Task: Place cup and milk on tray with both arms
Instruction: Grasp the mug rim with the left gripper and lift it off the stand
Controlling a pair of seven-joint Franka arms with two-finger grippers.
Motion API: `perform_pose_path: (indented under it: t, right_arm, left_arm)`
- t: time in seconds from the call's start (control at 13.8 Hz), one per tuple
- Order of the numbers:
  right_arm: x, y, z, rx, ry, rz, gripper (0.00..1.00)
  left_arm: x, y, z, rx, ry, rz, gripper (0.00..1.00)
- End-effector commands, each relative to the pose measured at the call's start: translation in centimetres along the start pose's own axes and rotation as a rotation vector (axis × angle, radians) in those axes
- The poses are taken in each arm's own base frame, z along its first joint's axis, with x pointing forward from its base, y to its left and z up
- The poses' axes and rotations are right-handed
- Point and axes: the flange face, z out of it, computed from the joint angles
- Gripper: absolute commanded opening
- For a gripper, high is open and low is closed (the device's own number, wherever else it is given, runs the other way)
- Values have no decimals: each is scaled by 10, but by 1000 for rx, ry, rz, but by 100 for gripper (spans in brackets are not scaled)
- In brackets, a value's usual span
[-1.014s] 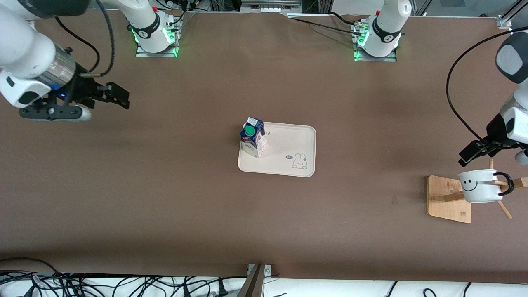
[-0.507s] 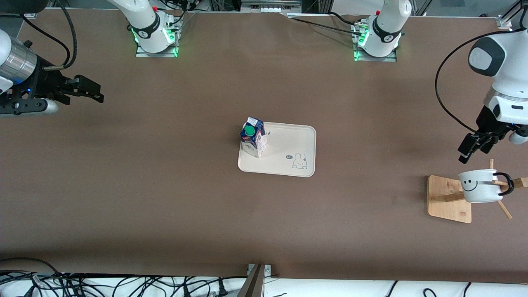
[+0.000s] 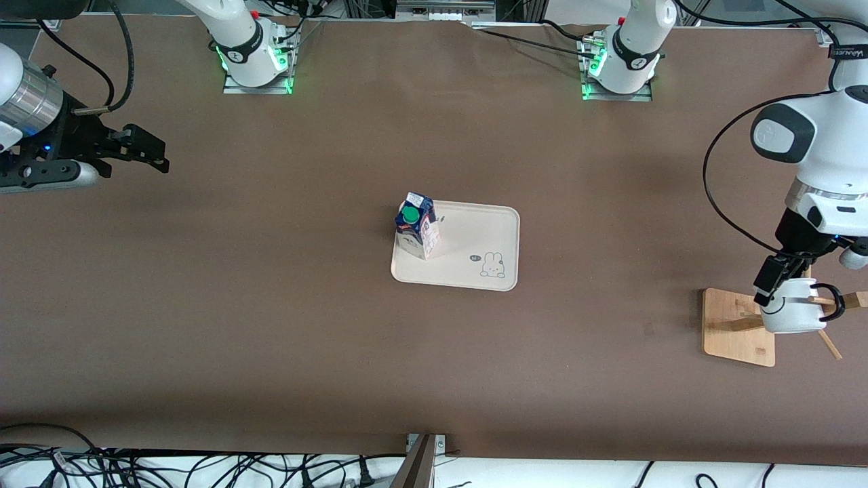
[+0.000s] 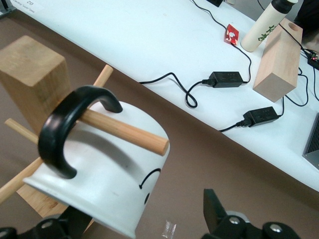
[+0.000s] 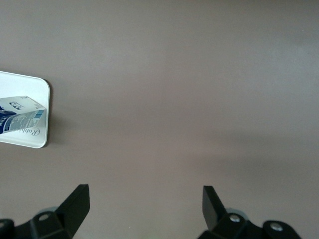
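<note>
- Front view: the cream tray [image 3: 475, 271] lies in the middle of the brown table [image 3: 271, 325], and the milk [image 3: 416, 226] stands upright on it, in the tray's corner toward the right arm's end and farther from the front camera.
- Front view: the cup [image 3: 792, 313] hangs by its black handle on a peg of the wooden rack [image 3: 738, 330] at the left arm's end of the table, nearer the front camera than the tray.
- Front view: the left gripper [image 3: 780, 285] is down at the cup, its dark fingers against the rim; the right gripper [image 3: 139, 150] waits in the air over bare table at the right arm's end, well apart from the tray.
- Left wrist view: the cup [image 4: 107, 184], tipped on its side on the peg [image 4: 124, 131], sits between the left gripper's [image 4: 144, 219] spread fingers [image 4: 215, 211]; whether they touch it cannot be told.
- Right wrist view: the right gripper's [image 5: 144, 206] fingers [image 5: 77, 204] are spread wide with nothing between them; the tray's edge [image 5: 42, 142] and the milk [image 5: 22, 119] show at the margin.
</note>
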Motion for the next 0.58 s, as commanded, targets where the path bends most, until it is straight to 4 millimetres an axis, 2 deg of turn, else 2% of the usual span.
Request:
perform_pose_path:
  t: [0.0,0.07,0.14,0.22,0.29,0.36,0.51]
  right_arm:
    - [-5,0,-8,-15,16,-26,100]
    - [-5,-1,-8,-15,16,-26,100]
    - [-5,-7,-9,-24,18,-24,100]
    - [-5,-14,-8,-53,19,-35,100]
    - [-5,-12,-6,-73,15,-31,100]
    - [-4,-10,-5,-69,15,-27,100]
    - [-4,-10,-5,-69,14,-27,100]
  left_arm:
    - [6,-4,1,-17,-2,-78,78]
    - [4,-2,2,-24,-7,-92,56]
    - [4,-1,2,-24,-14,-92,37]
    - [5,0,0,-25,-14,-89,34]
    - [5,-1,-1,-24,-18,-87,29]
    - [5,0,-2,-26,-18,-84,13]
    - [3,7,-3,-36,-20,-73,3]
